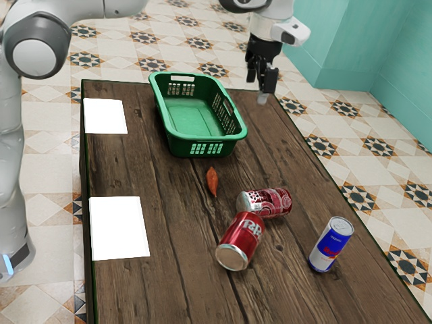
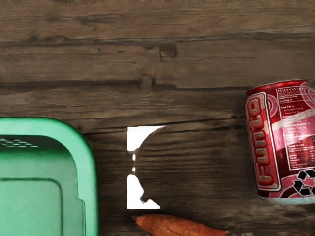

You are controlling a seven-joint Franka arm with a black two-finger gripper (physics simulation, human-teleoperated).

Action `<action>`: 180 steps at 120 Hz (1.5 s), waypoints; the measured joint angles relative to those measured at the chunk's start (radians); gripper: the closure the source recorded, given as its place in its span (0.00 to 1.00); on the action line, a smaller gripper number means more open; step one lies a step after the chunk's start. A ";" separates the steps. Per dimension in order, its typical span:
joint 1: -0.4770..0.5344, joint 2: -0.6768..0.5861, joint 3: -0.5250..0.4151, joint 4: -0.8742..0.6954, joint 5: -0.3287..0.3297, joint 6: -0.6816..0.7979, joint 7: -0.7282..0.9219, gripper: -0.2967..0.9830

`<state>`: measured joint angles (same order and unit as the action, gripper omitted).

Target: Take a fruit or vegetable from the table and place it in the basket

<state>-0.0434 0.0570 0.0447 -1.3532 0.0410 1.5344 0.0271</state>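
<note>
Nearest, a Dr Pepper can (image 1: 241, 237) lies mid-bench (image 1: 175, 283), with a Red Bull can (image 1: 331, 244) standing toward the edge at the exterior view's right. Beyond them lies a Funto can (image 1: 273, 202); next, the sweet potato (image 1: 212, 181) rests on the bench between cans and basket (image 1: 177, 147). It is presumably light, firm and slightly rough, rolling readily if nudged; the grasp should span its thick middle, avoiding the tapered ends. Farthest, the basket sits near the far edge, and the tool (image 1: 257, 88), open and empty, hangs near the far right corner.
</note>
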 joint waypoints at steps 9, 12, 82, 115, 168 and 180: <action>0.000 0.001 0.001 0.006 0.005 -0.005 0.008 0.23; 0.001 0.002 0.001 0.006 0.006 -0.007 0.011 0.23; -0.024 -0.215 0.008 -0.484 -0.001 0.143 -0.055 0.23; -0.019 -0.261 0.125 -0.589 -0.086 0.228 -0.412 0.23; -0.072 -0.217 0.138 -0.612 -0.132 0.276 -0.983 0.27; -0.066 -0.182 0.141 -0.569 -0.150 0.259 -1.100 0.27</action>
<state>-0.1094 -0.1246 0.1860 -1.9222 -0.1085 1.7933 -1.0731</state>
